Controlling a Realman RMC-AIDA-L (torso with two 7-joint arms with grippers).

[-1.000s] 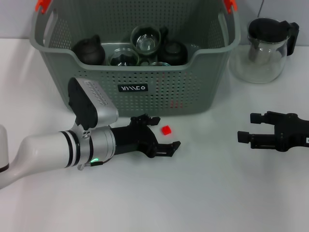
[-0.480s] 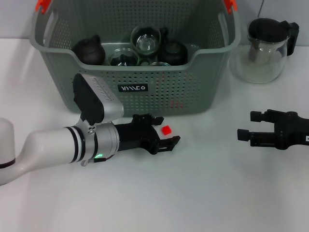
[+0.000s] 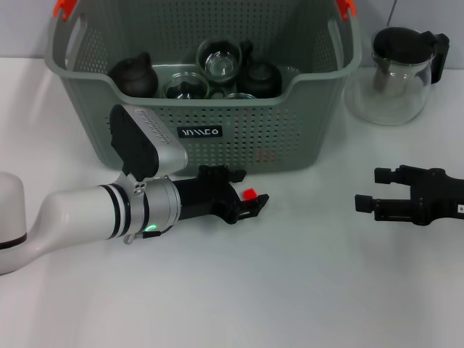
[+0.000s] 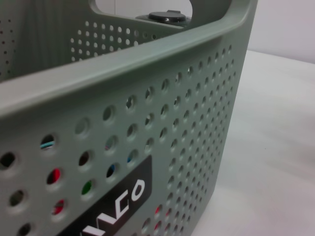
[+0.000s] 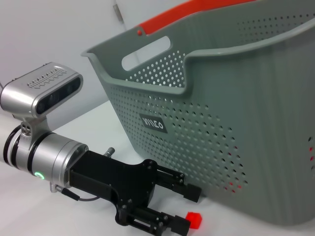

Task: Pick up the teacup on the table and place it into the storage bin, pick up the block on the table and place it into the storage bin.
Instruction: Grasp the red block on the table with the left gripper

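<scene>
block (image 3: 249, 193), small and red, sits on the white surface (image 3: 304, 290) just in front of the storage bin (image 3: 290, 138), between the fingers of the left tool (image 3: 245, 196). that tool lies low and nearly level, its jaws spread, 1 finger on the bin side of the block and 1 on the near side; from the right wrist view the block (image 5: 194, 220) appears close to the near fingertip, though contact is hard to judge. the bin already holds several dark and glass tea pieces, and no teacup shows on the open surface, so the block looks like the step in hand.

to do it well, i judge the tool should be centred so the block sits midway between the pads before closing, since a piece this small can be nudged aside by whichever finger arrives first. closing slowly and staying low to the surface should help keep it from slipping under the tips. the bin wall stands just beside the far finger, so the lift needs to go up clear of the rim before moving over.

the right tool (image 3: 377, 190) is held above the surface well to the right, jaws spread, below a glass teapot (image 3: 399, 72).
</scene>
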